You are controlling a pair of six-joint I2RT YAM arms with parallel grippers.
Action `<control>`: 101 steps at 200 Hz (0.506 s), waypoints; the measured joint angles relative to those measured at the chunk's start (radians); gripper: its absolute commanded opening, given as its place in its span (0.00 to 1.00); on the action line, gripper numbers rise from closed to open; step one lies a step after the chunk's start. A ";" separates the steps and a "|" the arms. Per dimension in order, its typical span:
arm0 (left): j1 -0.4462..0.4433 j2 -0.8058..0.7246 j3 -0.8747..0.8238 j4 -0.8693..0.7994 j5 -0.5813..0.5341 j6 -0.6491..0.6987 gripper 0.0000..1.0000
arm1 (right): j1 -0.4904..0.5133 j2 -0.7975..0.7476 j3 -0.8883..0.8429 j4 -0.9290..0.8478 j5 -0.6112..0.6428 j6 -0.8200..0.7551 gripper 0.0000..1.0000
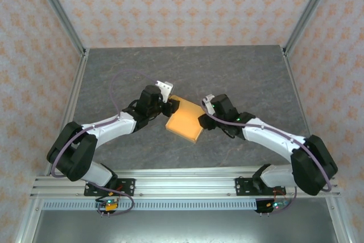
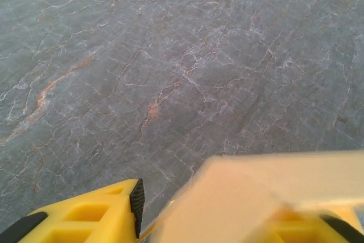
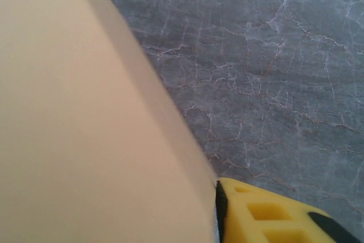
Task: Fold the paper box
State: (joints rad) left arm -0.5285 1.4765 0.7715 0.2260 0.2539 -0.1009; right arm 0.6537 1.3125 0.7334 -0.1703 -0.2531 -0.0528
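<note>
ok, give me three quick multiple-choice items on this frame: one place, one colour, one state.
1. Where is the paper box?
A) between both grippers
B) far left corner
C) on the base rail

2. What colour are the fingers of the left gripper?
A) blue
B) red
C) yellow

3. What sits between those fingers?
A) nothing
B) cardboard
C) a cable

Key:
1 A: the top view shows it flanked by the left gripper and the right gripper.
2 C: the left wrist view shows yellow, with a black pad.
3 B: tan cardboard lies between them there.
</note>
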 measured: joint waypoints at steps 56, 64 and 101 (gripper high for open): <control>0.018 0.004 0.000 0.003 0.005 -0.127 0.33 | 0.000 0.133 0.145 0.101 0.041 -0.045 0.23; 0.022 0.004 0.000 0.009 -0.001 -0.144 0.33 | 0.000 0.160 0.168 0.106 0.051 -0.071 0.22; 0.034 0.004 0.000 0.019 -0.041 -0.216 0.34 | -0.021 0.286 0.275 0.121 0.079 -0.214 0.34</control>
State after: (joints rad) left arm -0.4946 1.4803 0.7715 0.2447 0.2131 -0.3164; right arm 0.6323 1.5986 1.0084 -0.0494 -0.1745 -0.2665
